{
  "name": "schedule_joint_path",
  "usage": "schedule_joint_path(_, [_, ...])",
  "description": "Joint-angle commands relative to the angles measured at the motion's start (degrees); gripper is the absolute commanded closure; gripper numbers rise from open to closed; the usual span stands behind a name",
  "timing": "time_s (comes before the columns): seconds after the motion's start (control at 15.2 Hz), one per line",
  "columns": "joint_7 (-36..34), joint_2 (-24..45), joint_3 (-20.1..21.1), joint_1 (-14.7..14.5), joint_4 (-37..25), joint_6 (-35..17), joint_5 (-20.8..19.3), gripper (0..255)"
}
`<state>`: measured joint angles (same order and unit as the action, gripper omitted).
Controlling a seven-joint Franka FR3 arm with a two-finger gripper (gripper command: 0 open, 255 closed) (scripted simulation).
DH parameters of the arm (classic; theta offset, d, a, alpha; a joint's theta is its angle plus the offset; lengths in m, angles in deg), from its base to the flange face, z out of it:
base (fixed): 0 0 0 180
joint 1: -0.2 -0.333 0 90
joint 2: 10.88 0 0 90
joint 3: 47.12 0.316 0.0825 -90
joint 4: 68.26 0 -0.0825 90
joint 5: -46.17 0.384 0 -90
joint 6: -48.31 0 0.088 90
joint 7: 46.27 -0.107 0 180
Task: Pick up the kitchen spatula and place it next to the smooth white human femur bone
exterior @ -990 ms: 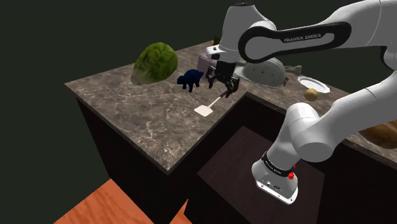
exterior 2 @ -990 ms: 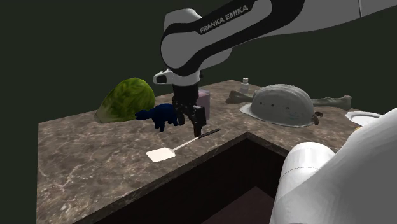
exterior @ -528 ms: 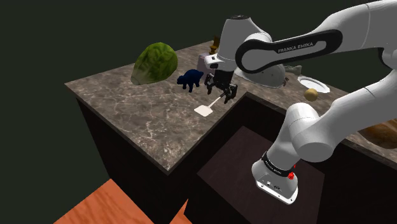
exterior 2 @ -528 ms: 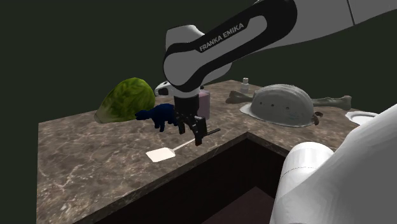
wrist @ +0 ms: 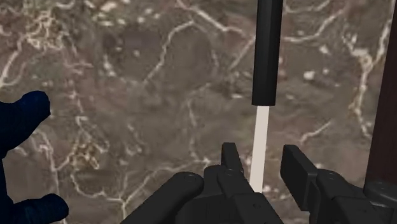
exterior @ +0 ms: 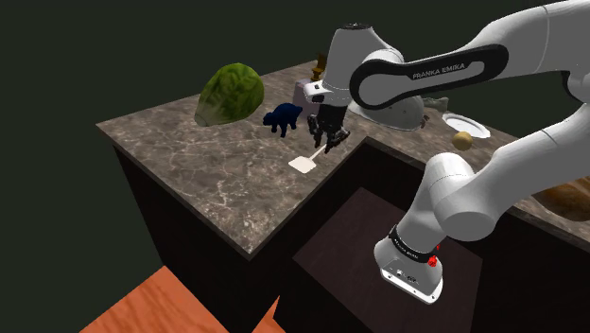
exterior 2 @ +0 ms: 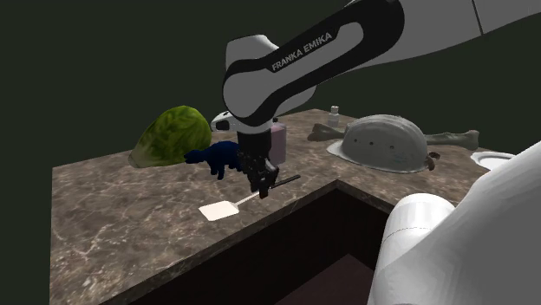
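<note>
Wrist view: claw straddles spatula shaft, gaps either side.

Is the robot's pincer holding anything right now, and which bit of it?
Nothing yet. The pincer straddles the thin white stem of the spatula, near its black handle, but a gap shows beside one finger.

One of each kind on the tabletop.
One spatula, one bone, one green leafy head, one dark blue animal figure, one grey helmet, one white plate.
</note>
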<state>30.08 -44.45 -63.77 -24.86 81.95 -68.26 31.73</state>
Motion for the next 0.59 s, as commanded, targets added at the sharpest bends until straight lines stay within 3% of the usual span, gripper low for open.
schedule_joint_path(0.0, [0.0,0.0,0.0,0.0,0.0,0.0,0.0,255])
schedule_joint_path(0.53, [0.1,-0.3,0.1,0.0,-0.6,0.9,0.1,255])
